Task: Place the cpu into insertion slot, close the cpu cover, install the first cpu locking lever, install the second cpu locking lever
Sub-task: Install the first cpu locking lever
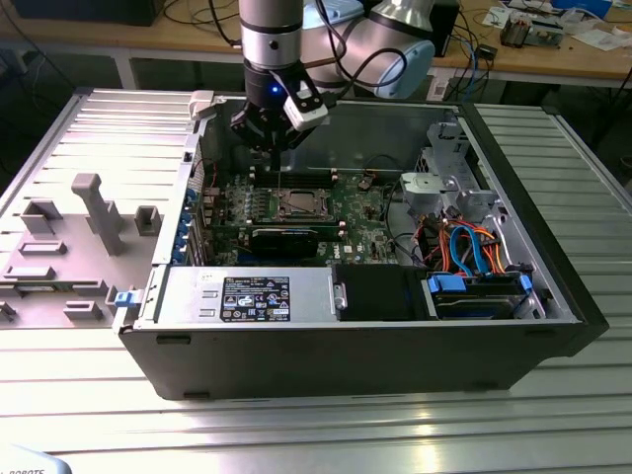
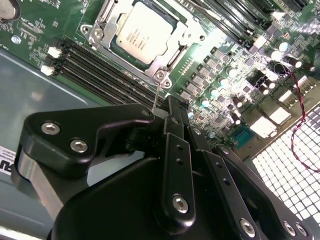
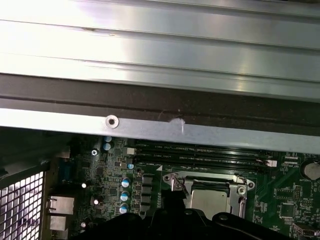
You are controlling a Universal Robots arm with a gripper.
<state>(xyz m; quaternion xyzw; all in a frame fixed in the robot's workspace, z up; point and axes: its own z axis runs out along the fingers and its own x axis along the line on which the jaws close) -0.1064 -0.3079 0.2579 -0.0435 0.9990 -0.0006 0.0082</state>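
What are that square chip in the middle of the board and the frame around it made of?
The cpu looks like dull silver-grey metal on top, matte with a soft sheen. The cpu cover around it looks like thin stamped metal, brighter and shinier, glinting at the edges. The board beneath is green, probably lacquered laminate.

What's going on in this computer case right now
A robot arm is working inside an open computer case. Its gripper hangs above the motherboard, near the insertion slot. In the second wrist view, the cpu already sits in the socket with the cpu cover closed around it. A thin wire lever stands up right at the gripper's fingers.
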